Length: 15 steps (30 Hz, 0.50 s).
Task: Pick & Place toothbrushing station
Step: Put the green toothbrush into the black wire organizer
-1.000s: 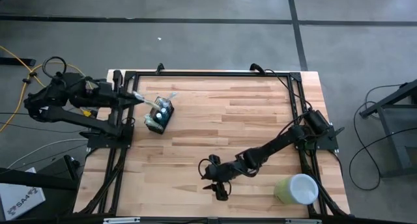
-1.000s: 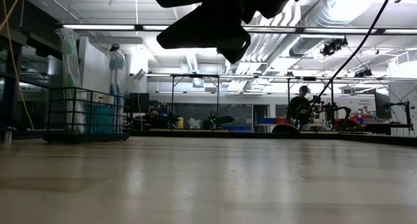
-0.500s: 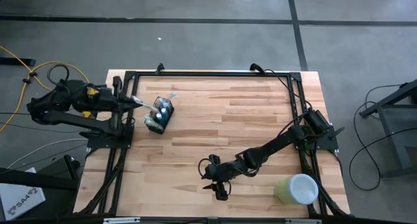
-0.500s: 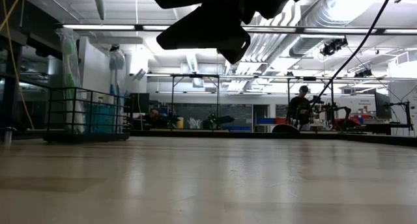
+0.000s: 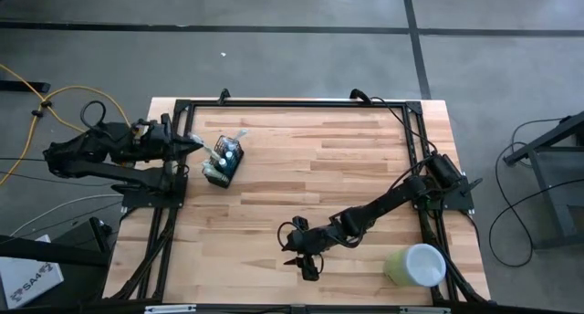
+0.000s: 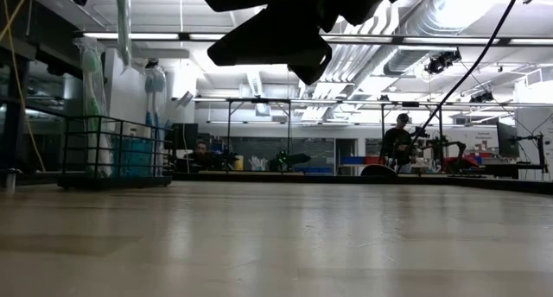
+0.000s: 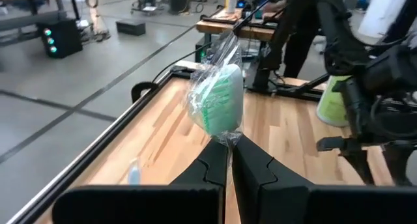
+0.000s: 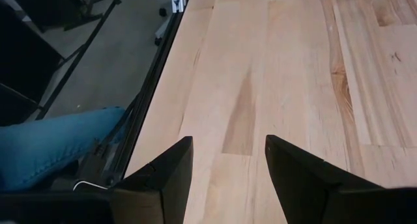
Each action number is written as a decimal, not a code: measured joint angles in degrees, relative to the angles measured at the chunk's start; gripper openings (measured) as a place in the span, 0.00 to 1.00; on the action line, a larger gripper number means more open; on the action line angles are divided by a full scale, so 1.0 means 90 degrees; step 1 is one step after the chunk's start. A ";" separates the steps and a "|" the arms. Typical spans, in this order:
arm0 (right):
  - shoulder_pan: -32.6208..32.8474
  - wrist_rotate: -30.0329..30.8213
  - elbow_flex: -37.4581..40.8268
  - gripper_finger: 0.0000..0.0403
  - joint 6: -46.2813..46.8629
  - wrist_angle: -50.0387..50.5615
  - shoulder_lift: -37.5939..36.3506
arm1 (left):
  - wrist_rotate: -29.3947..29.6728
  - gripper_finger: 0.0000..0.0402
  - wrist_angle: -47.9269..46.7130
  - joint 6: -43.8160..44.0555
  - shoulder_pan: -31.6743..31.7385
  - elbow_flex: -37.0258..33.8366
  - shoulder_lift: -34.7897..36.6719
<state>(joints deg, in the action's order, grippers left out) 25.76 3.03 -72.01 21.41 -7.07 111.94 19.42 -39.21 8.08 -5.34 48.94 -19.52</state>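
At the left edge of the high view, the left gripper (image 5: pixel 193 141) has its fingers clamped on a plastic-wrapped green toothbrush (image 7: pixel 217 99), just left of the black wire-mesh toothbrushing station (image 5: pixel 223 162) standing in the upper left of the wooden surface (image 5: pixel 347 159). The pinch looks to be on thin crinkled wrap near one end, so the brush could slip or swing, miss the station's narrow opening, or tip the light holder. The right gripper (image 5: pixel 306 260) rests low at bottom centre, fingers apart and empty, well left of the pale green cup (image 5: pixel 415 264).
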 joint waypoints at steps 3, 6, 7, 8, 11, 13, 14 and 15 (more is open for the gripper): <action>0.0000 -0.0022 0.0000 0.46 -0.0007 0.0000 0.0000 | 0.0202 0.00 -0.0126 0.0116 -0.0002 -0.0148 0.0003; 0.0000 -0.0022 0.0000 0.46 -0.0016 0.0002 0.0000 | 0.0226 0.00 -0.0268 0.0259 -0.0002 -0.0251 -0.0004; 0.0000 -0.0022 0.0000 0.46 -0.0017 0.0001 0.0000 | 0.0214 0.00 -0.0299 0.0334 -0.0002 -0.0268 -0.0004; 0.0000 -0.0024 0.0000 0.46 -0.0017 0.0002 0.0000 | 0.0212 0.00 -0.0334 0.0413 -0.0002 -0.0287 -0.0002; 0.0000 -0.0024 0.0000 0.46 -0.0017 0.0000 0.0000 | 0.0204 0.00 -0.0355 0.0514 -0.0002 -0.0372 0.0022; 0.0000 -0.0024 0.0000 0.46 -0.0019 0.0002 0.0000 | 0.0196 0.00 -0.0361 0.0593 -0.0002 -0.0437 0.0042; 0.0006 -0.0026 0.0000 0.46 -0.0017 0.0000 0.0000 | 0.0194 0.00 -0.0363 0.0612 -0.0002 -0.0469 0.0067; 0.0010 -0.0025 0.0000 0.46 -0.0011 0.0002 0.0000 | 0.0195 0.00 -0.0363 0.0664 -0.0002 -0.0511 0.0103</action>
<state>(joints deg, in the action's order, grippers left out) 25.85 2.80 -72.01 21.31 -7.05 111.94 21.17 -42.48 14.06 -5.37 44.34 -18.59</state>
